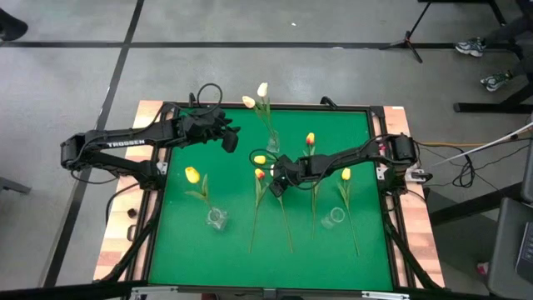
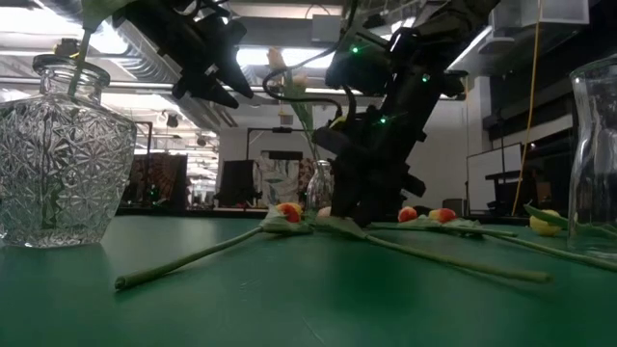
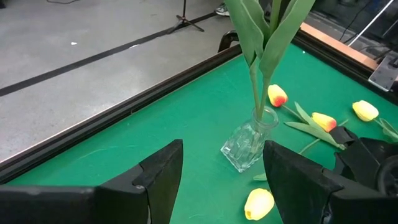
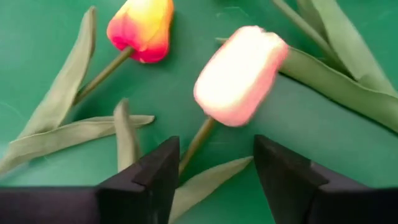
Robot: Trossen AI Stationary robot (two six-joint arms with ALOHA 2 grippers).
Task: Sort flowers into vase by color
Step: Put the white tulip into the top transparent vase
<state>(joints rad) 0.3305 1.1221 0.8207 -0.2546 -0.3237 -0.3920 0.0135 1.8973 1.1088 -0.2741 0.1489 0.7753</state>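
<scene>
Dark blocky right tool (image 4: 214,168) fingers astride thin stem, waxy pale tulip (image 4: 239,74)

Green table surface (image 1: 175,242), dark-framed, wooden border outside. Three clear glass vases stand on it: one (image 1: 272,142) near the far edge holding two white tulips (image 1: 262,89), one (image 1: 217,218) toward the near-left corner, one (image 1: 334,217) toward the near-right. A yellow tulip stands in the left vase. Loose tulips lie flat: a cream one (image 1: 260,158) and orange-red ones (image 1: 259,174) at centre, another yellow one (image 1: 346,174) at right.

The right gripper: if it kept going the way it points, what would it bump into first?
Most likely the pale tulip: its stem runs between the open fingers of the right gripper, just ahead. Depth is hard to judge.
</scene>
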